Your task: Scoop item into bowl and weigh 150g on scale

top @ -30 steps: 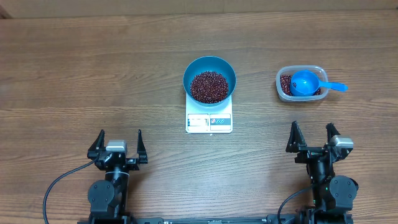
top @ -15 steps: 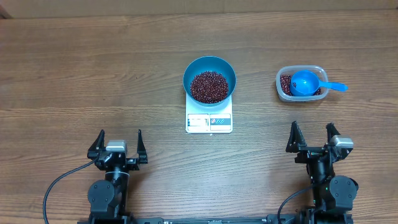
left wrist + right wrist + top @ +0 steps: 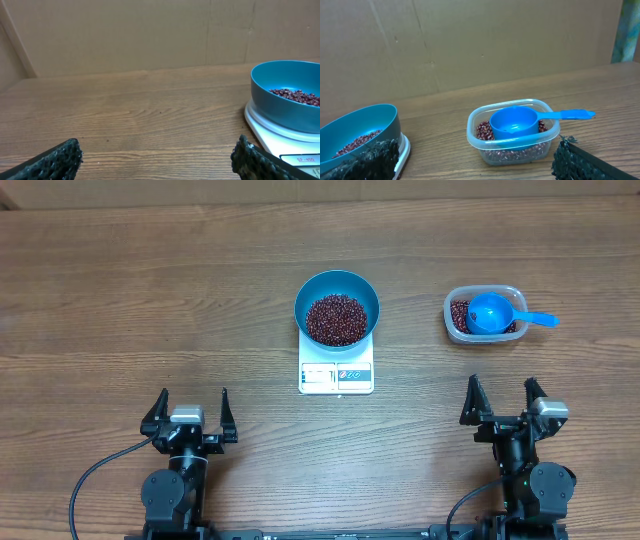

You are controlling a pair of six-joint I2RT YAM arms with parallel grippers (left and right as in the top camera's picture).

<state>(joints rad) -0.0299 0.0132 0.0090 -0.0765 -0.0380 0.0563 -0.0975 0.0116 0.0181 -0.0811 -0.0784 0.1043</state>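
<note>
The wooden worktop (image 3: 120,280) runs past every edge of the overhead view but the top. The bright blue bowl (image 3: 337,277) sits on the white scale (image 3: 336,377) near the middle and covers the scale's far half, leaving only the front strip with the display and label showing. The digits are too small to read. The clear plastic tub (image 3: 484,288) stands well apart to the right. The blue scoop (image 3: 490,312) lies in it, its cup hiding most of what the tub holds and its handle sticking out over the right rim. A heap of red-brown beans (image 3: 336,319) fills the bottom of the bowl, and more show around the scoop. From the left wrist, bowl and scale are cut off at the right edge. From the right wrist, the bowl is cut off at the left.

The left end effector (image 3: 193,396) and right end effector (image 3: 501,383) sit at the near edge, both spread wide, holding nothing and touching nothing.
</note>
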